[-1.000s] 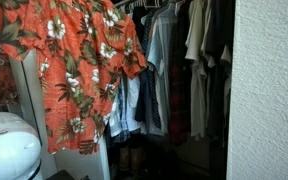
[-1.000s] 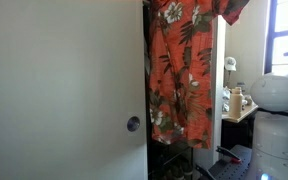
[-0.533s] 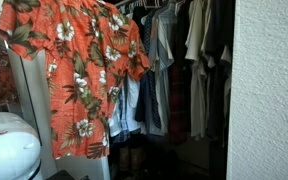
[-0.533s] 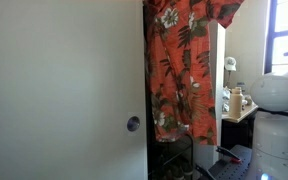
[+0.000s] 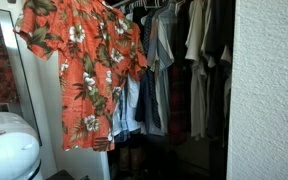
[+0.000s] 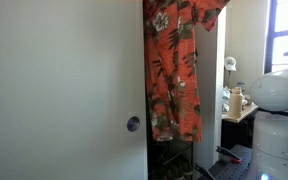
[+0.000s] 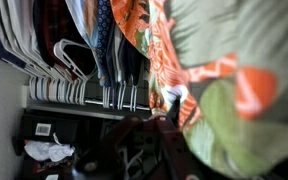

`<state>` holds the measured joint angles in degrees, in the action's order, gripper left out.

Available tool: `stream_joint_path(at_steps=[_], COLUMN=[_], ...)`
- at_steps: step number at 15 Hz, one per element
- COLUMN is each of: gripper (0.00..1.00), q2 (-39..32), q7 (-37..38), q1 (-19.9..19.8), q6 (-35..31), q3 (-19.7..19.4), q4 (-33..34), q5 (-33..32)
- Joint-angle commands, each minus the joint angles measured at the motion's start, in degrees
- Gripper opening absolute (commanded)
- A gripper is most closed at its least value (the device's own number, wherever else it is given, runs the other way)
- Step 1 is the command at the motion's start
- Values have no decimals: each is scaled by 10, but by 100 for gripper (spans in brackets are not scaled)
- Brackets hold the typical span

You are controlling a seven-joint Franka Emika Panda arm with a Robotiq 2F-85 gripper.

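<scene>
One doorknob near shirt, exterior view

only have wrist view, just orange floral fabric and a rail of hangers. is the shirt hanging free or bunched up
Observer: Free. In an exterior view the orange floral shirt hangs at full length, sleeves spread, in front of the closet's hung clothes.
Operator: anything close beside it
Observer: Yes, a white door with a round knob. In that view the shirt's edge runs along the door's edge.
Operator: and on its other side
Observer: Past the shirt stands the robot's white rounded body, below a window.
</scene>
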<state>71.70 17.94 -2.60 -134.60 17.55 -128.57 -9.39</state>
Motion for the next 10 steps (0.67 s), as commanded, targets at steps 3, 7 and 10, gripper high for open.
stream_joint_path(at_steps=[3, 7, 10], gripper=[2, 2, 2], q2=[-46, -58, -63], q7=[-36, -53, -68], q1=[-29, -45, -58], q6=[-39, -47, -53], q3=[-25, -53, -74], q4=[24, 28, 32], q5=[-4, -12, -19])
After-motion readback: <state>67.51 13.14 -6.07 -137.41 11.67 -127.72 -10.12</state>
